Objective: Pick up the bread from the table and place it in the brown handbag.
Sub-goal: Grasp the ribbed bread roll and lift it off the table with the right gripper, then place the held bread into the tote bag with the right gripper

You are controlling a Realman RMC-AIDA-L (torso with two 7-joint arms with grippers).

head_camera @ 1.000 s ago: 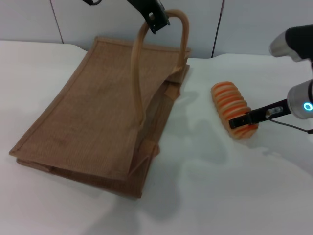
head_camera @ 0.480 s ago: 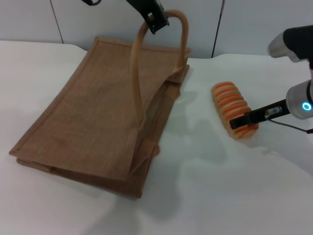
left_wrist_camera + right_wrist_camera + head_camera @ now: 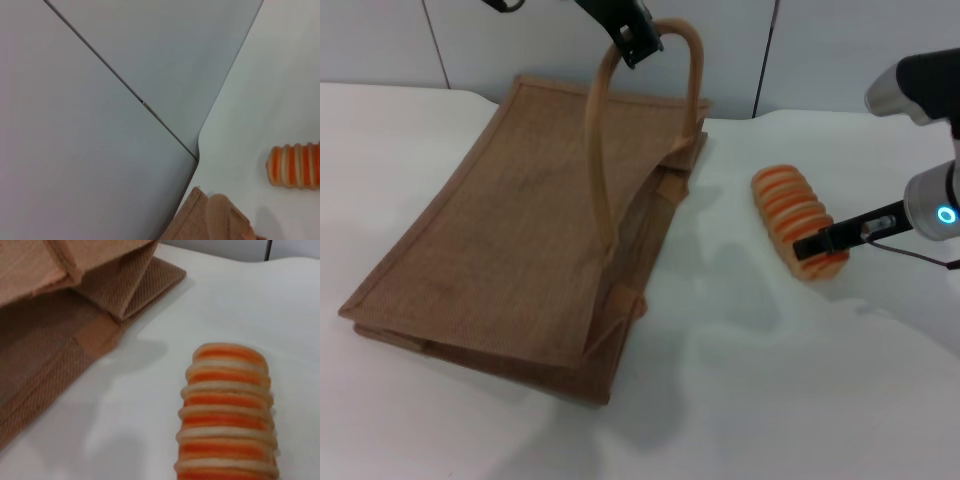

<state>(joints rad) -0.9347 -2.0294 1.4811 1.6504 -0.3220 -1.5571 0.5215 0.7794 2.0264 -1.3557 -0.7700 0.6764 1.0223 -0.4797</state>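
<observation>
The brown handbag (image 3: 510, 230) lies flat on the white table (image 3: 760, 390), its mouth towards the bread. My left gripper (image 3: 636, 42) is shut on one arched handle (image 3: 603, 140) and holds it up above the bag's far edge, so the mouth gapes a little. The bread (image 3: 786, 203), pale tan with orange ridges, lies on the table to the right of the bag. My right gripper (image 3: 818, 246) is at the bread's near end, low over the table. The right wrist view shows the bread (image 3: 227, 410) close up, with the bag's mouth (image 3: 50, 325) beyond it. The left wrist view shows the bread's end (image 3: 295, 166).
Grey wall panels (image 3: 840, 50) stand right behind the table's far edge. The right arm's body (image 3: 932, 200) hangs over the table's right side. Bare white tabletop lies between the bag's mouth and the bread and along the near side.
My right gripper has closed partway at the bread's near end. The bread, the bag and the left gripper have stayed put.
</observation>
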